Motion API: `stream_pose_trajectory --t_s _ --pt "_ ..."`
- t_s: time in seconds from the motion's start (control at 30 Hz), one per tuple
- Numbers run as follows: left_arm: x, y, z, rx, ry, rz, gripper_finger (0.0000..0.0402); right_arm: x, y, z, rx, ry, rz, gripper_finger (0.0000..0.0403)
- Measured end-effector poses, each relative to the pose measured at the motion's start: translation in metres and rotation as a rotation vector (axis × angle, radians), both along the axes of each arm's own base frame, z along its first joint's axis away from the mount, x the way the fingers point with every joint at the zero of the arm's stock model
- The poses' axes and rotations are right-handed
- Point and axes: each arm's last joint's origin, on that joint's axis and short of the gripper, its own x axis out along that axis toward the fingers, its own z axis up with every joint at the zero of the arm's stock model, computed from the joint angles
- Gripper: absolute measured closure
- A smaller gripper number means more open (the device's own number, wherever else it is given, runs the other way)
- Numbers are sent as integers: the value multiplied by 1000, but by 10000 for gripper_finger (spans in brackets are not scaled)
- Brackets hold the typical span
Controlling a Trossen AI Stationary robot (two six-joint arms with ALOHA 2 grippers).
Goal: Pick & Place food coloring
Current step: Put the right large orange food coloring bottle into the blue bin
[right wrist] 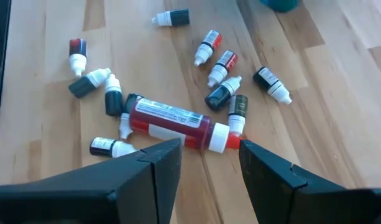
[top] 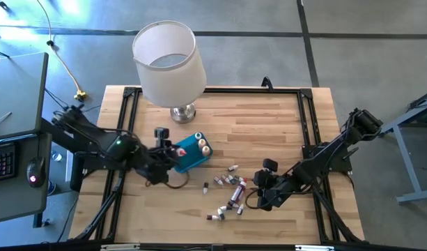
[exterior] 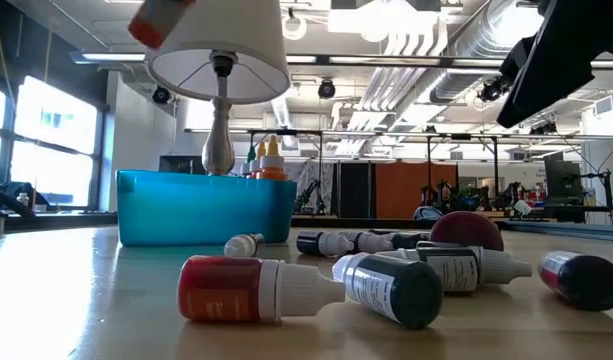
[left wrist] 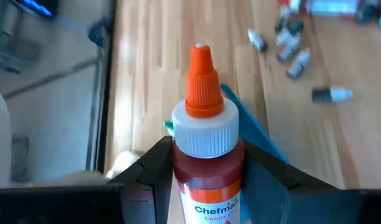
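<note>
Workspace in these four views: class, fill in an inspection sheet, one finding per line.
Surface: wooden table in a black frame.
Job's things: small food coloring bottles lie scattered around a larger red bottle; a few stand in the blue tray.
Clutter: white-shaded lamp at the table's back edge.
End effectors: left end effector is shut on an orange-capped bottle beside the tray; right end effector is open above the pile.
Cables: yellow cable on the floor.
Surroundings: keyboard and mouse on a side desk.
</note>
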Motion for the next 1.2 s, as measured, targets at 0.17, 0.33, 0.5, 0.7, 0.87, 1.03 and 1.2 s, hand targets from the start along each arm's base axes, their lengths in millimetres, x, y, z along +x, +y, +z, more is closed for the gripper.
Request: stream_pose_trajectory --t_s 0.17,0.33,0.5,0.7,0.87,1.03,1.2 --pt "-10 10 -59 -55 -303 -13 261 0 0 0 -1 -4 1 247" --pt "-15 27 -121 -136 -591 46 261 1 0 0 -19 -15 -7 247" --pt "-26 50 -166 -228 -797 169 261 1 -1 1 -62 -30 17 247" --pt "-33 67 -193 -324 -833 291 261 3 -2 2 -70 -38 20 247" --pt "-23 65 -202 -323 -775 284 261 9 -9 3 -130 -58 29 247" --pt "-6 61 -206 -287 -745 310 261 18 -18 6 -138 -86 6 247" --pt "5 61 -220 -218 -721 412 261 20 -21 6 -126 -82 1 247"
